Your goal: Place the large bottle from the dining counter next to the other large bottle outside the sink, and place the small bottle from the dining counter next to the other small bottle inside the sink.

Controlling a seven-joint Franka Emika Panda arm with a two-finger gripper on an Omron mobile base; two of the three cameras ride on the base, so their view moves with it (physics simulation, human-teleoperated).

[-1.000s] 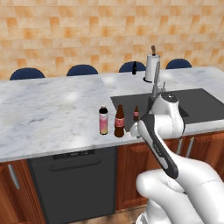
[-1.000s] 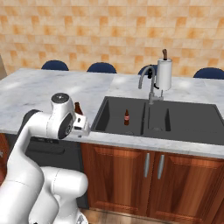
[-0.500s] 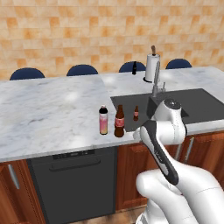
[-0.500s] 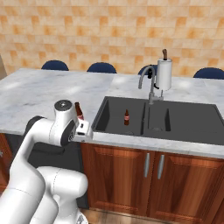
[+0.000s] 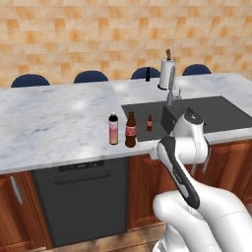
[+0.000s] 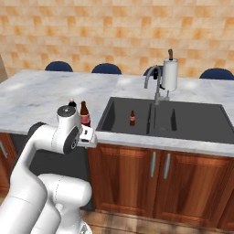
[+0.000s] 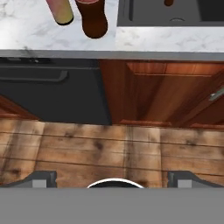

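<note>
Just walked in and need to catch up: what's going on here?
A white robot arm is sorting bottles at a kitchen sink. The brown bottle stands beside the pinkish bottle on the counter left of the basin. A small bottle stands inside the sink; another small black bottle stands on the far counter. The gripper is open, holds nothing, and hangs in front of the cabinets.
</note>
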